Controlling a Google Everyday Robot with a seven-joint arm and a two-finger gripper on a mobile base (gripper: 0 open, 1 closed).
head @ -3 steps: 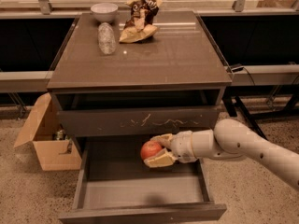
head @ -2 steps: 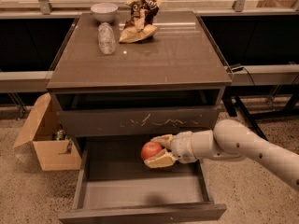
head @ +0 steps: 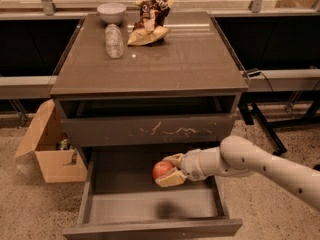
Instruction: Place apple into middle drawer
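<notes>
The middle drawer (head: 135, 205) is pulled open at the bottom of the view, with a grey floor and plain dark front. My gripper (head: 167, 170) reaches in from the right on a white arm and is shut on the red-orange apple (head: 162, 169). It holds the apple above the drawer's floor, right of centre and towards the back. A dark shadow lies on the floor below it.
Above is a closed drawer front with pale scratch marks (head: 167, 131). On the cabinet top (head: 190, 59) lie a clear plastic bottle (head: 114, 40), a white bowl (head: 111, 12) and a crumpled snack bag (head: 149, 25). An open cardboard box (head: 47, 151) stands at the left on the floor.
</notes>
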